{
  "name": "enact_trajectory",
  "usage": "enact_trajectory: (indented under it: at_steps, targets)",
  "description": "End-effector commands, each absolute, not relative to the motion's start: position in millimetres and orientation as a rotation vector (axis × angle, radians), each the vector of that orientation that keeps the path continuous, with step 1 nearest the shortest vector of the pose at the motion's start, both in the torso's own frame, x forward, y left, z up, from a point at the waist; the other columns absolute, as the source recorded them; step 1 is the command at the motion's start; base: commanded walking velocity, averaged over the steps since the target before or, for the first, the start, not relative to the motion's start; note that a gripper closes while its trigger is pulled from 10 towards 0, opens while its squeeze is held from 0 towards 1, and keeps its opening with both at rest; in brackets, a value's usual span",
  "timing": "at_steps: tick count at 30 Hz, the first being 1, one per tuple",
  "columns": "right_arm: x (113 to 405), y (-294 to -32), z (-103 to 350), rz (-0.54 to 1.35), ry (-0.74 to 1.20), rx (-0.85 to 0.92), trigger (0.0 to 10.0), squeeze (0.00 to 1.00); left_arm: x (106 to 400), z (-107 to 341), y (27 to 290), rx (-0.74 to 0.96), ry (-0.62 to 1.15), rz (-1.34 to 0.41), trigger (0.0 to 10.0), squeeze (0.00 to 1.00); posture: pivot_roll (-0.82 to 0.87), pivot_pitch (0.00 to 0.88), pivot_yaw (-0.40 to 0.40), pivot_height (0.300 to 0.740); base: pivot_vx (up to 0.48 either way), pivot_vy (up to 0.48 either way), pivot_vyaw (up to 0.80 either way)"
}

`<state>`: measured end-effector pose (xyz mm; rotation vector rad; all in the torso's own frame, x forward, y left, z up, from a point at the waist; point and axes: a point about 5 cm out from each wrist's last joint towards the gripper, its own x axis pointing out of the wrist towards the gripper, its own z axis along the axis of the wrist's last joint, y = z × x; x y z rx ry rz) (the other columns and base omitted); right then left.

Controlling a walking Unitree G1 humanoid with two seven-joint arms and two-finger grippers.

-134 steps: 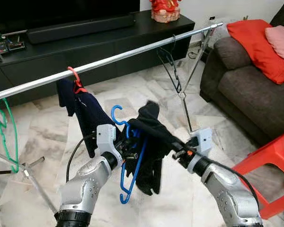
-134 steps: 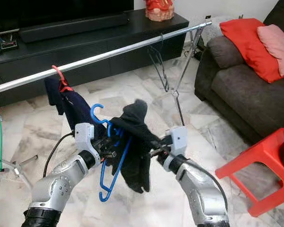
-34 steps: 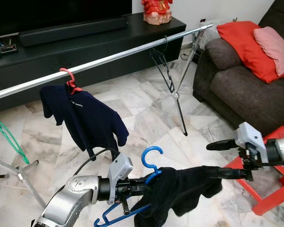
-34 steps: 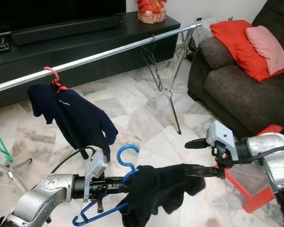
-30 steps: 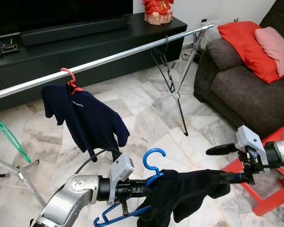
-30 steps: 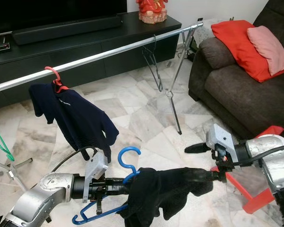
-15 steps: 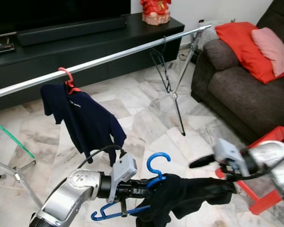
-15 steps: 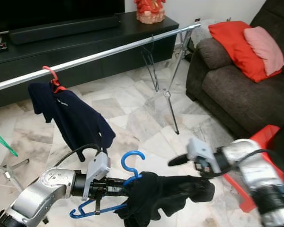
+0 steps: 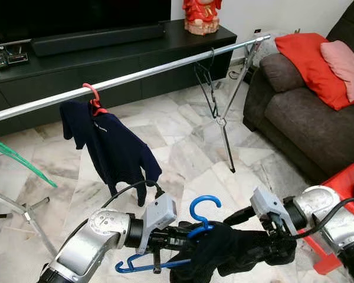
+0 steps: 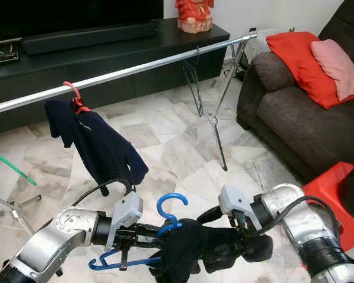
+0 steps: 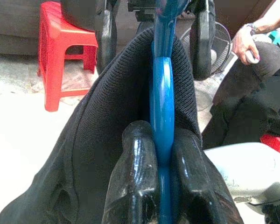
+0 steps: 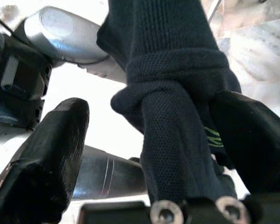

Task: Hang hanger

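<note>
My left gripper (image 11: 161, 135) is shut on the neck of a blue hanger (image 9: 203, 210), held low over the floor with its hook up. A black garment (image 9: 239, 250) is draped over the hanger and bunched to the right. My right gripper (image 12: 151, 105) is open, its fingers (image 12: 51, 140) straddling a rolled part of the garment; in the left eye view it sits right beside the hanger's hook. A silver clothes rail (image 9: 147, 73) crosses the room beyond, well above and behind the hanger.
On the rail hang a navy shirt (image 9: 113, 147) on a red hanger (image 9: 92, 94) and a bare black hanger (image 9: 207, 82). A green hanger (image 9: 17, 159) is at left. A brown sofa (image 9: 307, 112) and red stool (image 9: 345, 186) stand right. A person's hand (image 11: 245, 44) is nearby.
My right gripper has swung in from the right to the garment beside the hook, bunching the cloth. The left gripper keeps its hold on the hanger. The camera has shifted slightly.
</note>
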<state>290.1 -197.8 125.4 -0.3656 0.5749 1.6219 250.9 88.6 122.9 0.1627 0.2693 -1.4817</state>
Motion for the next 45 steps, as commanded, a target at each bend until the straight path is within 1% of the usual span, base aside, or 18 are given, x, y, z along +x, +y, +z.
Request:
enact_trajectory:
  at_steps: [1, 2, 3, 4, 5, 23, 27, 45]
  targets:
    - [289, -197, 119, 1.63, 0.587, -0.372, 10.0, 0.0, 250, 133, 80, 0.172, 0.21, -1.514, 10.0, 0.0, 0.0, 0.131, -0.077, 0.74, 0.0, 0.0, 0.0]
    - [289, -196, 118, 1.63, 0.589, -0.372, 10.0, 0.0, 251, 133, 80, 0.172, 0.209, -1.513, 10.0, 0.0, 0.0, 0.132, -0.077, 0.74, 0.0, 0.0, 0.0]
    - [289, -196, 117, 1.629, 0.591, -0.376, 9.4, 0.0, 251, 133, 80, 0.174, 0.208, -1.512, 10.0, 0.0, 0.0, 0.132, -0.077, 0.74, 0.0, 0.0, 0.0]
    - [289, -195, 116, 1.629, 0.596, -0.386, 2.2, 0.0, 251, 134, 80, 0.175, 0.207, -1.51, 10.0, 0.0, 0.0, 0.132, -0.077, 0.74, 0.0, 0.0, 0.0]
    - [289, -195, 115, 1.631, 0.6, -0.396, 0.0, 0.0, 252, 134, 81, 0.177, 0.206, -1.508, 10.0, 0.0, 0.0, 0.132, -0.077, 0.74, 0.0, 0.0, 0.0]
    - [293, -191, 112, 1.611, 0.59, -0.428, 0.0, 0.0, 256, 136, 80, 0.195, 0.202, -1.494, 10.0, 0.0, 0.01, 0.159, -0.083, 0.74, 0.0, 0.0, 0.0]
    - [294, -190, 112, 1.597, 0.579, -0.467, 0.0, 0.0, 260, 138, 79, 0.208, 0.196, -1.481, 10.0, 0.0, 0.01, 0.167, -0.077, 0.74, 0.0, 0.0, 0.0]
    - [293, -183, 119, 1.655, 0.556, -0.523, 0.0, 0.0, 268, 145, 78, 0.247, 0.182, -1.485, 10.0, 0.0, 0.02, 0.174, -0.072, 0.74, 0.0, 0.0, 0.0]
